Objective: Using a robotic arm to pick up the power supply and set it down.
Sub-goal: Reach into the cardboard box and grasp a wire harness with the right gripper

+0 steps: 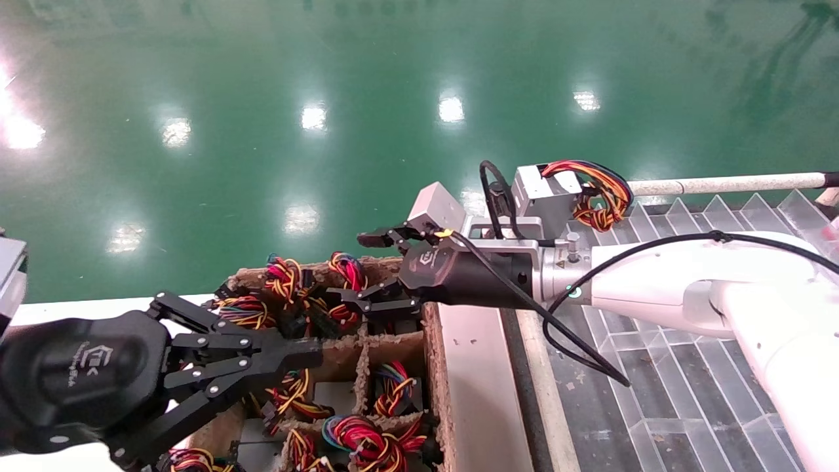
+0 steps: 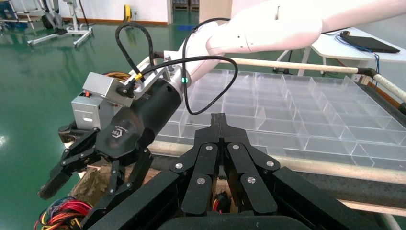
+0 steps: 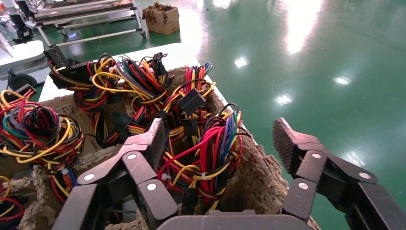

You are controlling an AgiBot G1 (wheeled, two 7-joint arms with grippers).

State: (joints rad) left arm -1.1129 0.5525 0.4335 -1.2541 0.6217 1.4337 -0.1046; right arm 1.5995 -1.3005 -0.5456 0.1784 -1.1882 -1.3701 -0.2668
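The robotic arm (image 1: 655, 282), white with a silver collar, reaches in from the right. Its black right gripper (image 1: 354, 265) hangs open over the far right compartment of a cardboard divider box (image 1: 432, 367). In the right wrist view that gripper (image 3: 220, 132) straddles a bundle of red, yellow, black and blue wires (image 3: 210, 153) without touching it. The power supply's grey body is hidden; other grey bodies and wire bundles show among the dividers. My left gripper (image 1: 313, 352) is shut and empty at the box's near left side, with its fingertips (image 2: 219, 120) pointing towards the tray.
A grey box with a coiled orange, yellow and black wire loop (image 1: 547, 190) stands at the far end of a clear divided tray (image 1: 688, 393). A white rail (image 1: 721, 183) runs behind the tray. Beyond the table edge lies the green floor (image 1: 328, 98).
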